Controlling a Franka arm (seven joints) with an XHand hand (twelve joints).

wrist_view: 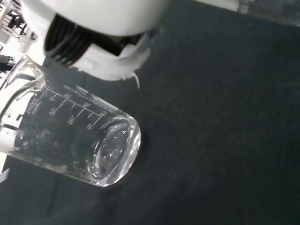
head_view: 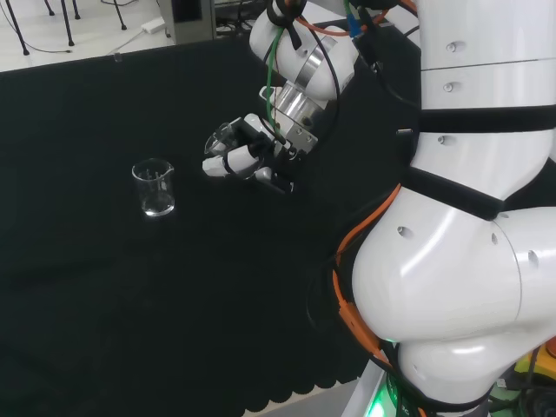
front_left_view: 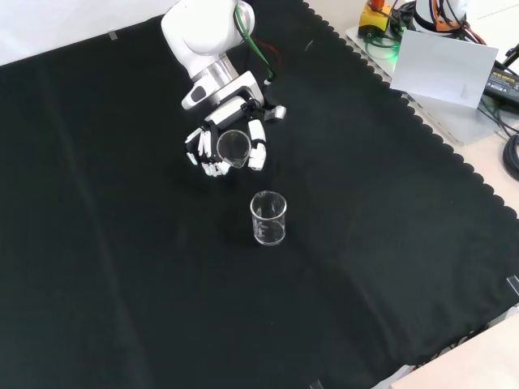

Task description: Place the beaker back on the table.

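The robot hand (front_left_view: 225, 150) has its fingers curled round a clear glass beaker (front_left_view: 233, 147), clamped on its wall and carrying it above the black cloth of the surface (front_left_view: 122, 267). In the front view the beaker's open mouth faces the camera, so it looks tilted well off upright; the wrist view shows it (wrist_view: 70, 136) lying nearly on its side, thick base toward the cloth, printed scale along the wall, apparently empty. In the head view the robot hand (head_view: 248, 156) hangs to the right of a second beaker (head_view: 155, 187), which stands upright on the cloth; in the front view that second beaker (front_left_view: 268, 217) sits just nearer the camera and slightly right of the held 1, near but apart

As a judgement: the held beaker is light, rigid, smooth and brittle. Glass slips against hard fingers, and a tilted landing on the base edge could tip or chip it. The wall at mid-height is the sensible hold, fingers opposite the thumb, clear of the thin lip and spout. It probably needs turning upright before it goes down, well away from the standing beaker
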